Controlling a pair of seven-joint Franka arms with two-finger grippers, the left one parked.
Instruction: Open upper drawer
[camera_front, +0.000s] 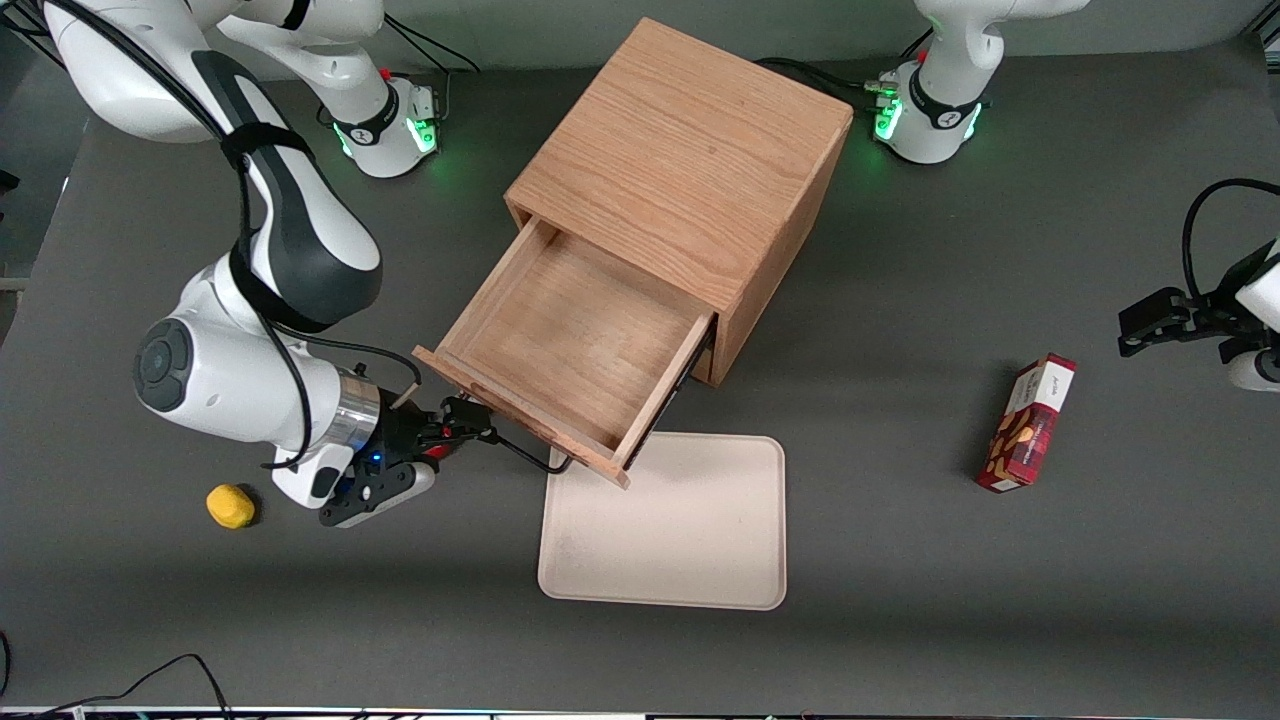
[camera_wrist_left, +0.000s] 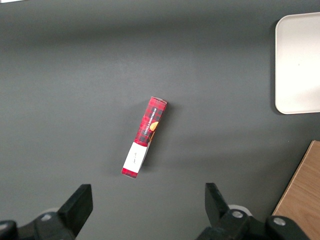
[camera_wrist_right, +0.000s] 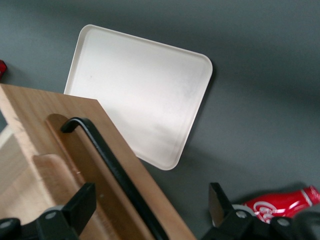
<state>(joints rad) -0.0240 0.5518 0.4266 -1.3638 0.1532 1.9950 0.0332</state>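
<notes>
Upper drawer (camera_front: 575, 350): pulled well out of the light oak cabinet (camera_front: 690, 170), its shallow wooden tray open to view and bare inside; its front panel hung over the edge of the cream tray (camera_front: 665, 525).
Drawer handle (camera_front: 525, 455): a black wire bar on the drawer front; in the right wrist view it (camera_wrist_right: 112, 167) ran across the wooden front between the two fingers.
Gripper (camera_front: 470, 425): at the drawer front, toward the working arm's end of the table, level with the handle; its jaws stood apart, one finger (camera_wrist_right: 80, 207) over the wooden front and the other clear of the drawer over the table, and whether either touched the bar could not be made out.
Cream tray: flat on the dark grey table (camera_front: 1000, 620), nearer to the front camera than the cabinet, nothing on it.
Yellow object (camera_front: 230, 505): a small lump on the table just beside the working arm's wrist, toward that arm's end.
Red box (camera_front: 1028, 425): a slim snack carton lying on the table toward the parked arm's end, well apart from the cabinet; also seen from the left wrist (camera_wrist_left: 144, 137).
Red bottle (camera_wrist_right: 282, 202): a cola-type label seen close to the gripper in the right wrist view, partly hidden.
</notes>
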